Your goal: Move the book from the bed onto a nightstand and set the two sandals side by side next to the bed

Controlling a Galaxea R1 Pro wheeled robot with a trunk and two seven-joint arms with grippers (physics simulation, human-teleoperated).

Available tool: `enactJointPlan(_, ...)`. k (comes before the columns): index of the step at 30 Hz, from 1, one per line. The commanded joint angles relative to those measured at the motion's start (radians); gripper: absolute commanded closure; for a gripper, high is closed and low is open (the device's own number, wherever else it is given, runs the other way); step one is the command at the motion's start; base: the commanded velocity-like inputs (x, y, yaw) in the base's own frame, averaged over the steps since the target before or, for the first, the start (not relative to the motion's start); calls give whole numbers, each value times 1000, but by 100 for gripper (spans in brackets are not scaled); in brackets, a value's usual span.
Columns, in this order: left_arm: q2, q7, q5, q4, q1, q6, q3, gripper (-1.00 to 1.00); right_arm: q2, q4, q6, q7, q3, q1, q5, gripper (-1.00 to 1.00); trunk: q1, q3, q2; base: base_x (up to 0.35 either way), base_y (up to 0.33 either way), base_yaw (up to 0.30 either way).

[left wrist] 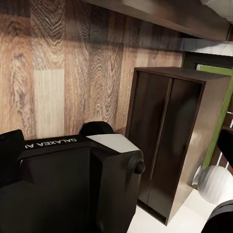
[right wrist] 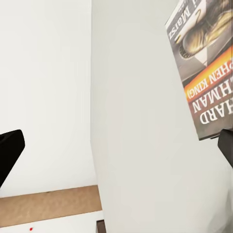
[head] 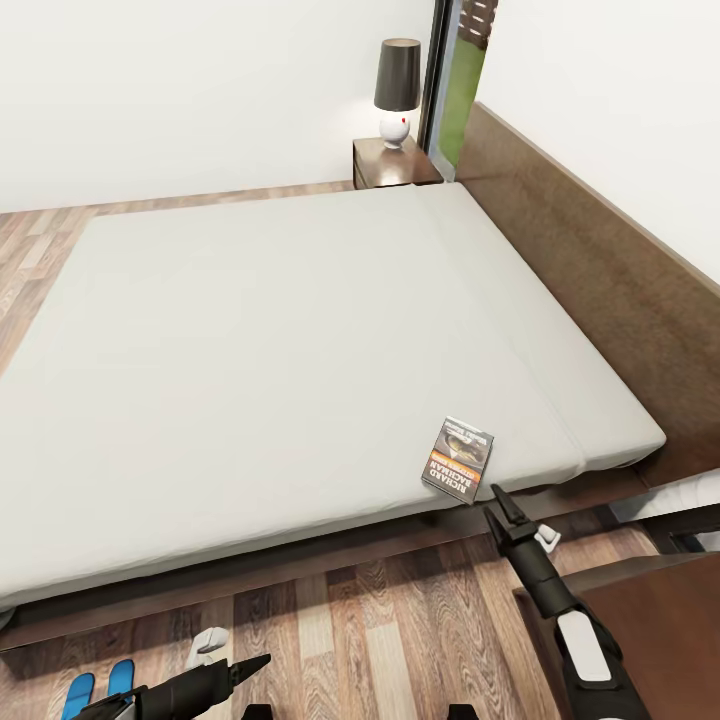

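Observation:
The book [head: 458, 458], a dark paperback with an orange band, lies flat on the bed's off-white mattress [head: 280, 360], near its front right corner. My right gripper [head: 498, 498] hovers just off that edge, a short way from the book, pointing at it. In the right wrist view its fingers stand wide apart and empty, with the book [right wrist: 204, 68] ahead. Two blue sandals [head: 100, 686] lie side by side on the floor beside the bed. My left gripper [head: 255, 663] hangs low over the floor to their right, open and empty.
One nightstand [head: 392, 165] with a dark-shaded lamp [head: 397, 88] stands at the bed's far side by the headboard [head: 600, 270]. A second nightstand [head: 650, 610] is close at my right; its two drawer fronts [left wrist: 165, 145] show in the left wrist view. Wood-plank floor runs along the bed.

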Motion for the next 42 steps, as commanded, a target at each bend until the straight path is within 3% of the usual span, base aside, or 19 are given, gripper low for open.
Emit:
enactJointPlan(1,0,-4,3,0,0,7,1,-100,1,0,8,2,-4,-1,-3,-100,0,-1,0,0,0,0)
enactJointPlan(7,0,-4,3,0,0,7,1,-100,1,0,8,1,-5,-1,-3,-100,0,-1,0,0,0,0)
enactJointPlan(22,0,-4,3,0,0,7,1,-100,1,0,8,1,-5,-1,-3,-100,58,-48,-105,0,0,0)
enactJointPlan(39,-1,-3,3,-2,0,7,-1,-100,1,0,8,1,-5,-1,-3,-100,58,-48,-105,0,0,0)
enactJointPlan(42,-15,-5,2,-6,-1,7,-2,-100,2,1,8,1,-4,-1,-2,-100,58,-48,-105,0,0,0)
